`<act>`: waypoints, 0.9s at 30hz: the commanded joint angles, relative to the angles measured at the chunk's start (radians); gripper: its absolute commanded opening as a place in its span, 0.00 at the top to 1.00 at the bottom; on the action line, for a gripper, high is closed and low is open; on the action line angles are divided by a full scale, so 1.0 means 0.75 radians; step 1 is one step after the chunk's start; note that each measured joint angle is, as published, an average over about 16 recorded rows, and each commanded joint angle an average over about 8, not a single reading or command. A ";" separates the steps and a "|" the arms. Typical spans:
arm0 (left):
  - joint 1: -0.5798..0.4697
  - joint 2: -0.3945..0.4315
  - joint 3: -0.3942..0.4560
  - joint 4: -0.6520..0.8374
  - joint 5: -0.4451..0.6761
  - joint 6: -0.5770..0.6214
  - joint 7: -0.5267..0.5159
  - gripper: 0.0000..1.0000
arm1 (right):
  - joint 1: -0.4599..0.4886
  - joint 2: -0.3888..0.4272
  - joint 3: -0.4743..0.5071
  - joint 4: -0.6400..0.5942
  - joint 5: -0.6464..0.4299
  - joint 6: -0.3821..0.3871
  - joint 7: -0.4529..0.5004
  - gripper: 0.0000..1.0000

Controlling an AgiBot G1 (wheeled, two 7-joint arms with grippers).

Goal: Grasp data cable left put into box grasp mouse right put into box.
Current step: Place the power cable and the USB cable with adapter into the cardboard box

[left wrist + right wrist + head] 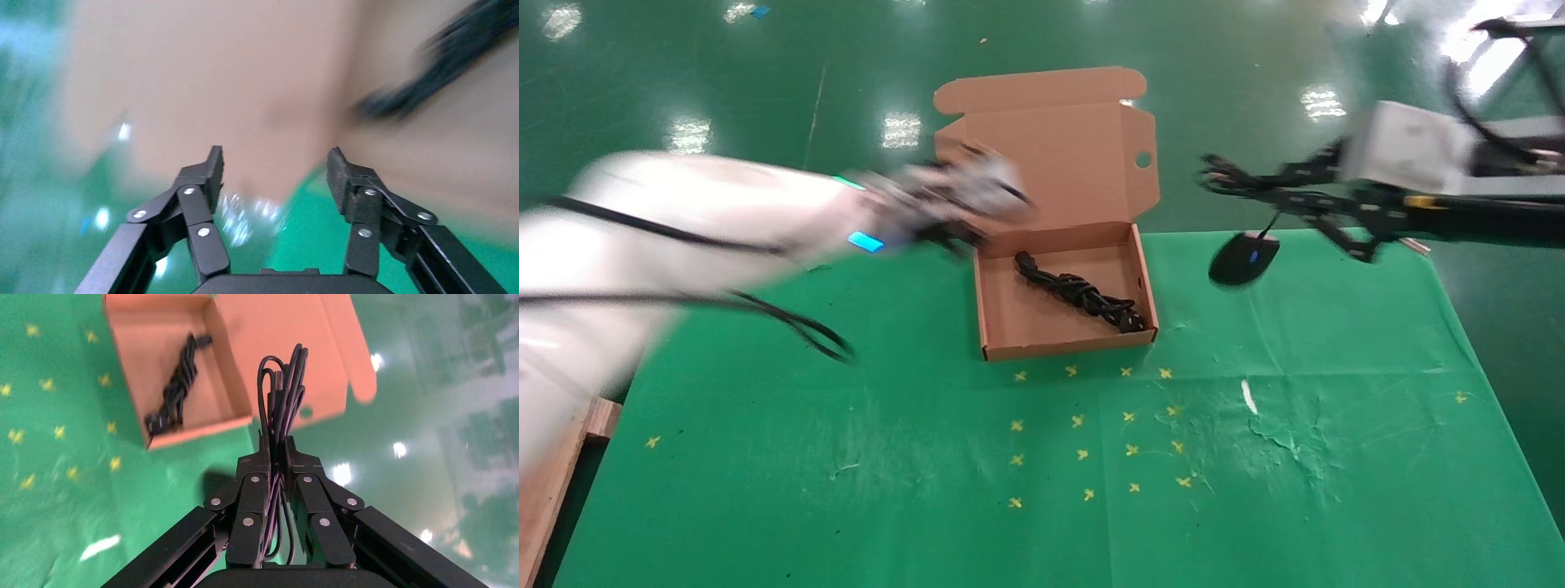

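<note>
The brown cardboard box (pixel 1062 347) lies open at the table's far middle, lid up. The data cable (pixel 1083 294) lies inside it as a black bundle; it also shows in the right wrist view (pixel 177 386). My right gripper (pixel 1287 186) is in the air right of the box, shut on the looped thin wire (pixel 284 380) of the mouse (pixel 1242 259). The black mouse hangs below it by the wire, near the table's far edge. My left gripper (pixel 989 200), blurred, is at the box's far left corner, open and empty (pixel 275 168).
The green table cloth (pixel 1042 490) carries several small yellow cross marks in front of the box and a white scuff (pixel 1249 396). A wooden board (pixel 560 474) sits at the table's left edge. Shiny green floor lies beyond the table.
</note>
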 commanded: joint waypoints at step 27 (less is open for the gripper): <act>-0.053 -0.161 -0.049 0.025 0.003 -0.014 -0.066 0.00 | 0.081 -0.671 -0.201 -0.766 -0.104 0.185 -0.369 1.00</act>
